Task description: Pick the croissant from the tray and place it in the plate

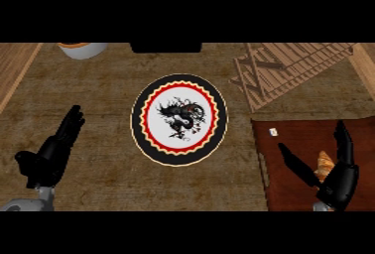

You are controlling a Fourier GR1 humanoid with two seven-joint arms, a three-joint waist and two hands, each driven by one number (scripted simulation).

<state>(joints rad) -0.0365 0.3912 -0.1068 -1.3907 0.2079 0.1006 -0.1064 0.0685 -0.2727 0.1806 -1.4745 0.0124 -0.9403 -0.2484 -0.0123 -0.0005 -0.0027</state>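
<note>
Rough brown counter fills the head view, with the plate (179, 119) sitting dead centre, black rim, red ring, a dark dragon figure on its white middle. Over at four o'clock lies the dark red-brown tray (293, 139), and on it the croissant (323, 166), golden, partly hidden behind the right hand (338, 178).

That right hand hangs right over the tray, fingers straight and spread, thumb out toward nine o'clock, the croissant sitting in the gap between thumb and fingers. Nothing grasped yet. So this looks like the pick step, the approach just before the close. Next move, by my reading: settle down over the pastry and curl round it, then lift and carry toward ten o'clock to the plate.

The left hand (53, 151) rests at eight o'clock, fingers straight and released, well apart from the plate.

Room to move? The path from tray to plate is bare counter. The tray's left edge must be cleared on the way out. A small white object (273, 132) sits on the tray at its twelve o'clock end, away from the croissant. A slatted wooden crate (293, 69) lies at two o'clock, a bowl (82, 48) at eleven; both look out of the way.
</note>
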